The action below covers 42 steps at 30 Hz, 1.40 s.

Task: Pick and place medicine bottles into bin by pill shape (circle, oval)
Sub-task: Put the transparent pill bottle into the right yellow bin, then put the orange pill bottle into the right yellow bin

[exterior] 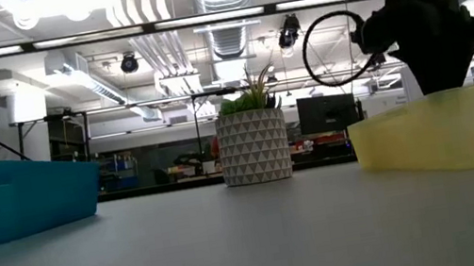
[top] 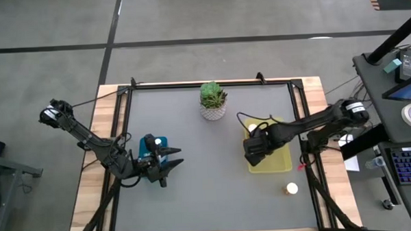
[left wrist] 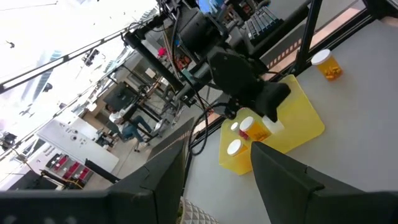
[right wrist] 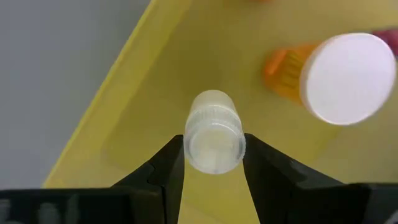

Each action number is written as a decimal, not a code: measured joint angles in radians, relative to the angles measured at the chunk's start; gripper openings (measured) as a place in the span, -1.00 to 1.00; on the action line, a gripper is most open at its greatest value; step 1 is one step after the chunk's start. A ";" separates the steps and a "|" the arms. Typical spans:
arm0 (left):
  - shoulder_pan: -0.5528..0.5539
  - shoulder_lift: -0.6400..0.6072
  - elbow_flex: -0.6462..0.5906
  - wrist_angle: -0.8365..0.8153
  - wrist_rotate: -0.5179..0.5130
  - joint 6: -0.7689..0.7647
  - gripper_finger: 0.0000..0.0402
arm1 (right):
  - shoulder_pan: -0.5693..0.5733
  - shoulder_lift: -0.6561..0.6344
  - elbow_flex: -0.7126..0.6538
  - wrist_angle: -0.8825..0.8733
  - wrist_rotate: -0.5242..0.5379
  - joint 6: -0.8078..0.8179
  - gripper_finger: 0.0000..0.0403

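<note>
My right tool point(right wrist: 213, 158) pinches a clear bottle point(right wrist: 214, 134), its long axis pointing straight down, directly over the yellow bin point(right wrist: 149, 81); I'd release here.

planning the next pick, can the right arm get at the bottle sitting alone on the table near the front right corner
Probably yes, but not right now. The lone bottle stands in the open with nothing around it, close to the right arm. The right pincer is busy though, gripping a clear bottle over the yellow bin, so it must release that first.
</note>
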 joint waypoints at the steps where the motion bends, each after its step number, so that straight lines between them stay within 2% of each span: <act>1: 0.000 0.000 0.000 0.000 0.000 0.000 -0.16 | 0.000 0.011 0.001 0.000 0.000 -0.004 -0.32; 10: 0.000 0.000 0.000 0.000 0.000 0.000 -0.16 | 0.000 0.035 0.003 0.000 0.000 -0.027 -0.30; 18: 0.000 0.000 0.000 0.000 0.000 0.000 -0.16 | 0.000 0.021 0.003 -0.002 -0.004 -0.018 -0.03; 23: 0.000 0.000 0.000 0.000 0.000 0.000 -0.16 | 0.000 -0.003 0.003 -0.009 -0.030 -0.018 0.06; 31: 0.000 0.000 0.000 0.000 0.000 0.000 -0.16 | 0.000 -0.083 0.038 -0.012 -0.034 0.016 0.07; 35: 0.000 0.000 0.000 0.000 0.000 0.000 -0.16 | 0.004 -0.115 0.083 -0.010 -0.074 0.069 0.07; 42: 0.000 0.000 0.000 -0.001 0.000 0.000 -0.16 | 0.081 -0.101 0.181 -0.003 -0.110 0.166 0.06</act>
